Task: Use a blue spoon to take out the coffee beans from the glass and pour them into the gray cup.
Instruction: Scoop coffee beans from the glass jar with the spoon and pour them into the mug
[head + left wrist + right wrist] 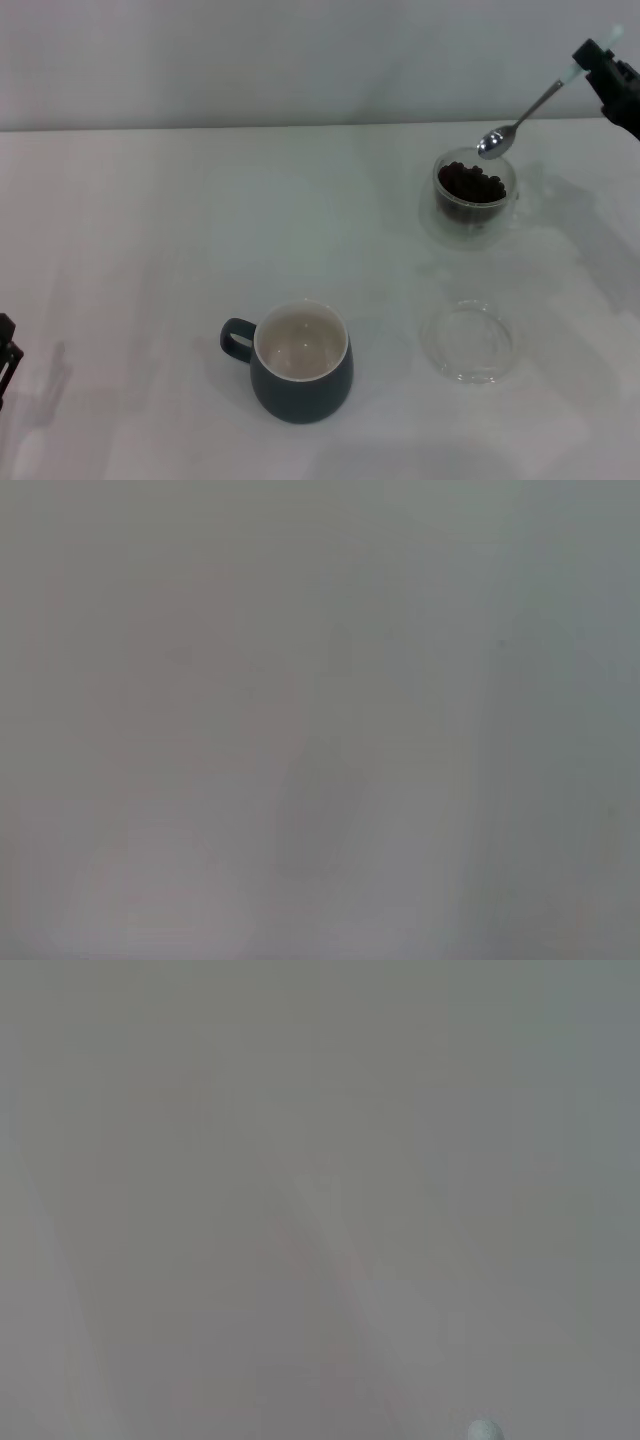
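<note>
In the head view my right gripper is at the far right, shut on the pale blue handle of the blue spoon. The spoon slants down to the left, and its silver bowl hangs just above the rim of the glass. The glass holds dark coffee beans. The gray cup, cream inside, stands at front centre with its handle to the left and looks empty. My left gripper is parked at the left edge. The right wrist view shows only the tip of the handle.
A flat shallow clear glass dish lies on the white table in front of the glass, to the right of the gray cup. The left wrist view shows only bare grey surface.
</note>
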